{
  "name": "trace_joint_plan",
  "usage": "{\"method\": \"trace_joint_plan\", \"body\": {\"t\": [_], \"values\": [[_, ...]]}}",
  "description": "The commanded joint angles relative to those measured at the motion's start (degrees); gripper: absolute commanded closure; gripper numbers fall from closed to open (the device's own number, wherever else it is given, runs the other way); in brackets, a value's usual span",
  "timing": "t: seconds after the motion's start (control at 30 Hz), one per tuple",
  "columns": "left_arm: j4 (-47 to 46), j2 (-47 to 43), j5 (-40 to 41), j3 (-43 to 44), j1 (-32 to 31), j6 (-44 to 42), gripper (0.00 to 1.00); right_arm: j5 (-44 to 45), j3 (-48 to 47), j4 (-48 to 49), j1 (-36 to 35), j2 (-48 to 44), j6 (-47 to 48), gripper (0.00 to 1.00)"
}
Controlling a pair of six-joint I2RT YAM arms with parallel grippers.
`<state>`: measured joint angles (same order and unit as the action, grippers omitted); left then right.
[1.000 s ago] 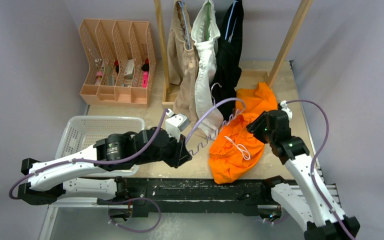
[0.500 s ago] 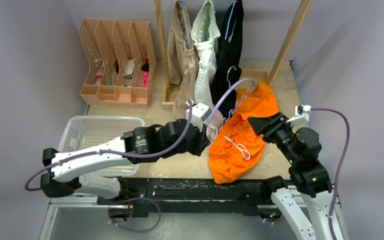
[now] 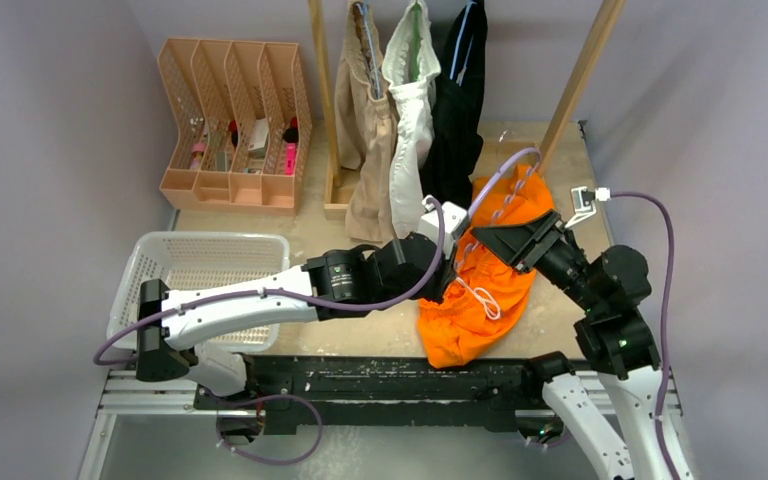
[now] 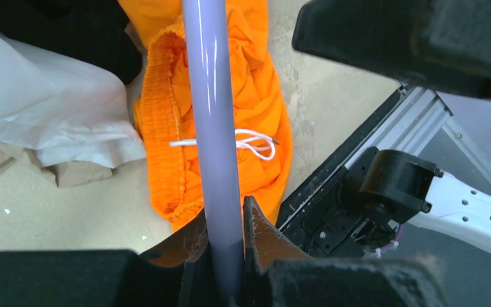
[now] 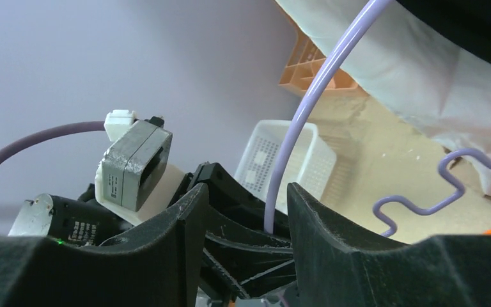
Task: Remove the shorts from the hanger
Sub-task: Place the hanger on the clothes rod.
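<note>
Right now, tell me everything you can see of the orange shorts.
The orange shorts are limp bright cloth with a gathered elastic waistband and a white drawstring, lying crumpled on the table, on its right side. The lilac hanger, clamped in the left gripper, crosses above them; contact is unclear.

On the desk [image 3: 310, 225] lie the bright orange cloth shorts [image 3: 470, 312], crumpled. Over them the left gripper [image 3: 452, 266] holds a lilac wavy plastic hanger [image 3: 501, 165], with the right gripper [image 3: 486, 238] just beside.

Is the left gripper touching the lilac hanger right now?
Touching. The left wrist view shows the left gripper with its jaws closed on both sides of the hanger bar, no gap.
</note>
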<state>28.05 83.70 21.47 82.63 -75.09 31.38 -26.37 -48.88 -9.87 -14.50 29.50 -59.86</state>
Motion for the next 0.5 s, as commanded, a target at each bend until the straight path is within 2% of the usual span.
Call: {"method": "trace_joint_plan", "body": {"t": [0.0,0.07,0.13,0.33,0.47], "values": [[-9.3,-0.8,4.1,4.0,-0.2,-0.8,1.0,-4.4,0.5,7.5,0.1,1.5,-5.7,0.51],[-10.1,-0.7,3.4,4.1,-0.2,-0.8,1.0,-5.3,2.7,11.7,0.1,1.2,-8.2,0.53],[-10.4,-0.8,2.6,4.3,-0.2,-1.1,1.0,-5.5,3.7,14.7,0.1,0.9,-10.4,0.51],[-10.8,-0.4,-0.4,4.5,-0.1,-1.2,1.0,-7.3,2.2,13.3,0.1,4.1,-8.2,0.51],[-10.9,0.0,-0.3,4.5,-0.2,-0.8,1.0,-8.4,3.4,16.4,0.1,5.0,-8.8,0.54]]}}
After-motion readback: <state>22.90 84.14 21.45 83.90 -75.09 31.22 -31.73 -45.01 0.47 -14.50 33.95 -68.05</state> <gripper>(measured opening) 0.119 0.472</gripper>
